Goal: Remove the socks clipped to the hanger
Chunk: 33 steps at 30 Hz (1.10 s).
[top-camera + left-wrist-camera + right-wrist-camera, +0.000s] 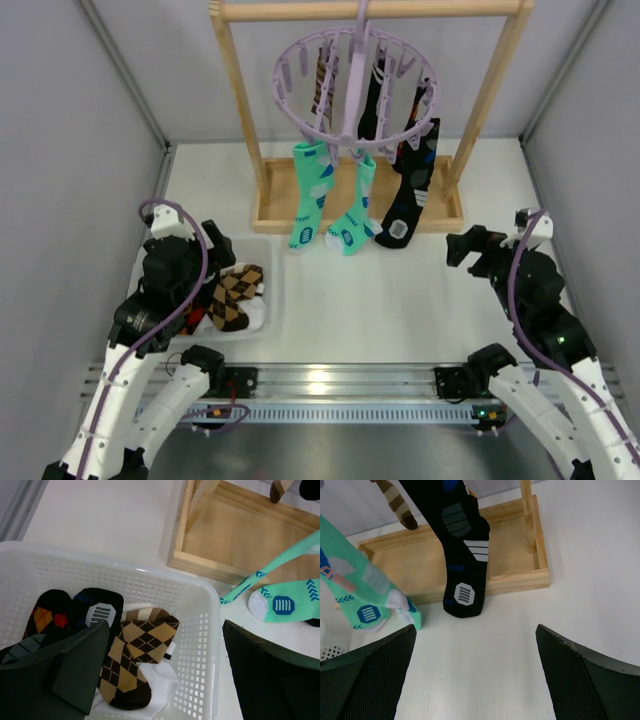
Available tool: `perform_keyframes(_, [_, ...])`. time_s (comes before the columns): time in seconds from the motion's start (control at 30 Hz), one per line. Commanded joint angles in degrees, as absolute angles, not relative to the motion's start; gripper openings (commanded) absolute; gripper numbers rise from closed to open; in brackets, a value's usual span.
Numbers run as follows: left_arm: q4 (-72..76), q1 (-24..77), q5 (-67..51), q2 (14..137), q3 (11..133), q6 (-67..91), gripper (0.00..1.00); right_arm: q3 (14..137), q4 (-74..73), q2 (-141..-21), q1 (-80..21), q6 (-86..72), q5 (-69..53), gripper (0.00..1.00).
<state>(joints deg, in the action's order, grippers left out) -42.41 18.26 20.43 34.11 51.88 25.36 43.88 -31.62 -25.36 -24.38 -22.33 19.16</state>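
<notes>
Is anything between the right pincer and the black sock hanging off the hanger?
Nothing visible does. The right pincer is open and faces the black sock, with only table between them. The sock's toe hangs at the wooden base; the mint-green sock hangs off to its left and the post to its right.

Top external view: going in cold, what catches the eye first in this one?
The lilac round hanger hooked on the wooden rail at the back centre stands out, with two mint-green socks and a black sock dangling from it. Next comes the white basket at near left, already holding a brown argyle sock and a black one with red and yellow diamonds.
</notes>
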Motion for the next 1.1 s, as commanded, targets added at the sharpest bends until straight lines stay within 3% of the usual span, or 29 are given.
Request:
perform_keyframes(0.0, [-40.6, 17.9, 19.9, 33.8, 51.4, 25.8, 0.99, 42.7, -26.6, -25.8, -25.0, -22.8, 16.2, 0.99])
perform_keyframes(0.23, [-40.6, 18.0, 18.8, 33.7, 51.2, 25.9, 0.99, 32.4, -6.5, -23.7, -25.0, -26.8, 9.1, 0.99])
perform_keyframes(0.37, [-40.5, 17.9, 18.5, 33.1, 51.1, 26.0, 0.99, 28.6, 4.6, -28.8, -25.0, -26.6, 1.5, 1.00])
perform_keyframes(0.63, [-40.3, 18.0, 17.3, 34.5, 51.2, 25.4, 0.99, 32.3, 20.7, -54.6, -26.8, -19.4, -16.5, 0.99])
perform_keyframes(0.87, [-40.3, 18.0, 16.0, 34.7, 51.0, 25.1, 0.99, 34.8, 33.7, -72.0, -33.5, -10.4, -11.7, 0.99])
perform_keyframes(1.0, [-39.8, 18.0, 15.1, 35.2, 51.0, 24.9, 0.99, 35.9, 39.5, -77.5, -33.7, -8.6, -14.7, 0.80])
perform_keyframes(1.03, [-39.8, 18.0, 14.9, 35.4, 51.2, 24.9, 0.99, 36.6, 40.2, -78.2, -33.9, -8.0, -14.2, 0.64])
perform_keyframes(1.07, [-39.8, 18.0, 14.7, 35.7, 51.2, 25.0, 0.99, 36.5, 40.9, -79.1, -34.0, -7.7, -14.1, 0.55])
